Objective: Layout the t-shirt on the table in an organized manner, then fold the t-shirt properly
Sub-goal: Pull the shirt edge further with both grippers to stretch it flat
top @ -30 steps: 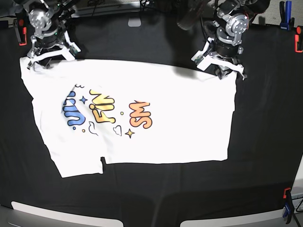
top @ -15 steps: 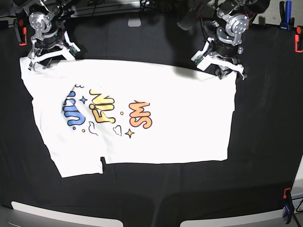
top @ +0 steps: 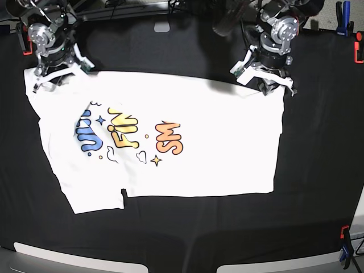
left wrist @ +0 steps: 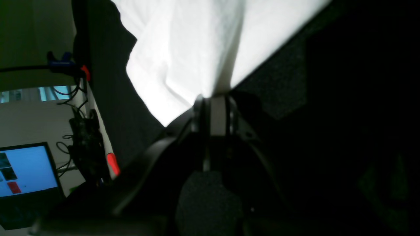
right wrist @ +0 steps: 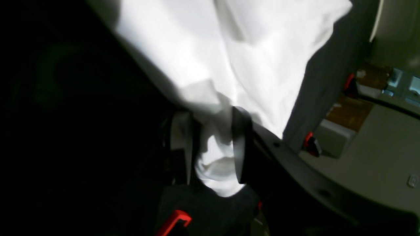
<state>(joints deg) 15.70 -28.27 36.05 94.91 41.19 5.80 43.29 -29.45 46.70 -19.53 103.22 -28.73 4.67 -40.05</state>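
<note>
The left end effector (left wrist: 215,108) is clamped tight on a pinch of white cloth at the edge of the t-shirt (top: 170,142), with the fabric fanning away from its narrow jaws. In the base view this end effector (top: 263,79) sits over the shirt's far corner on the view's right side.

The right end effector (right wrist: 210,144) has its jaws standing apart on either side of a bunched fold of the shirt's cloth; the fold lies in the gap between them, and whether they press it cannot be told. In the base view it (top: 56,71) hangs over the shirt's far corner on the view's left side.

The t-shirt lies spread flat on the bench (top: 318,170), print side up, with its blue, yellow and orange lettering toward the view's left half. Black cloth covers the bench, and red clamps (top: 358,52) grip its edges.
</note>
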